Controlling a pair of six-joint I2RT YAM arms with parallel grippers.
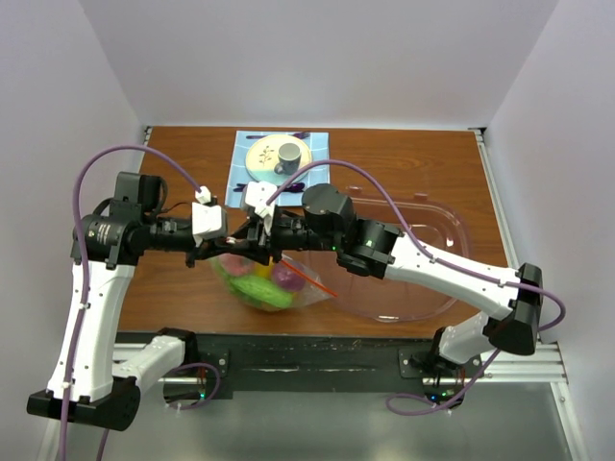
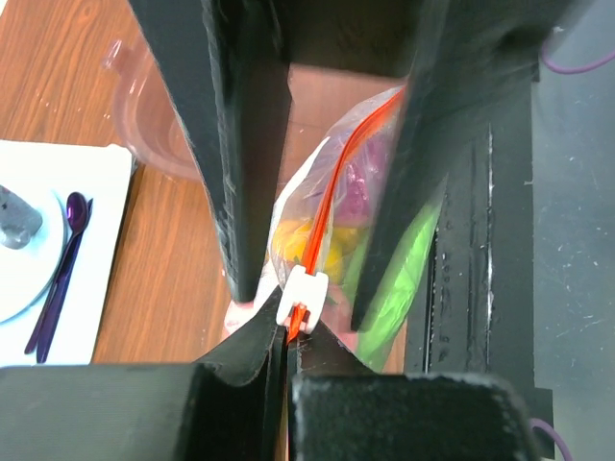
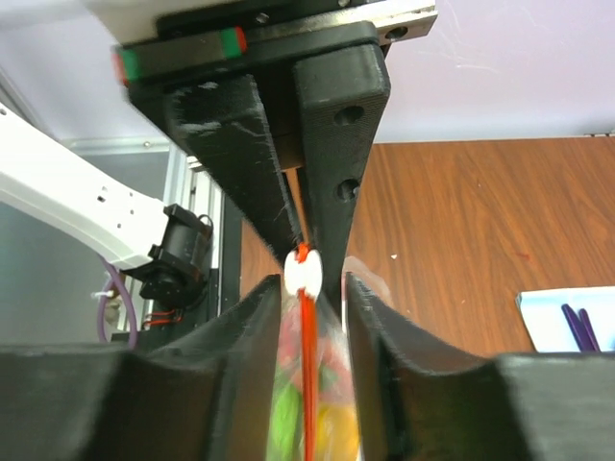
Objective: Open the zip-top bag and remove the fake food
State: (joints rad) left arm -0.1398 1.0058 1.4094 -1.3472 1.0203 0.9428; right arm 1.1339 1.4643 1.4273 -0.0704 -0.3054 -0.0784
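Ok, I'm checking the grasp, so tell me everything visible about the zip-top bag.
The zip-top bag is clear plastic with an orange-red zipper strip and white slider, zipper edge up, holding green, yellow and pink fake food. The left gripper pinches the strip at the slider, fingers shut; the right gripper has its fingers apart around the bag's top.

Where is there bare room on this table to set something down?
Bare wood shows at the back left, left of the placemat, and at the back right, between the placemat and the clear bowl. The middle is crowded: the left pincer and right pincer meet at the zip-top bag, and the bowl fills the near right.
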